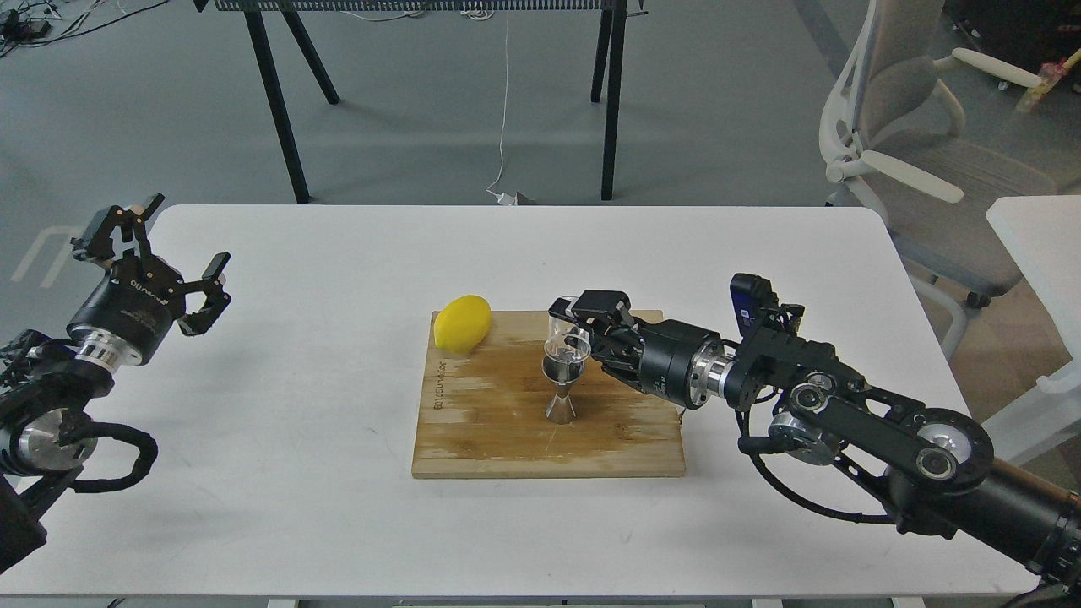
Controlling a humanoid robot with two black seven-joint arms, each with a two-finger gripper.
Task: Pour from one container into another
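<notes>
The steel jigger (pixel 561 390) stands upright near the middle of the wooden cutting board (pixel 507 439). Right above its top cone is the small clear glass cup (pixel 566 336), tipped over toward the jigger's mouth. My right gripper (pixel 583 325) is shut on the cup, reaching in from the right well above the board. Whether anything is flowing I cannot make out. Far off at the table's left edge my left gripper (pixel 160 245) hangs open, holding nothing.
A yellow lemon (pixel 462 323) lies on the board's back left corner. The board rests on a white table (pixel 296 405). An office chair (pixel 912 143) stands beyond the table's right end, and black trestle legs (pixel 279 101) stand behind.
</notes>
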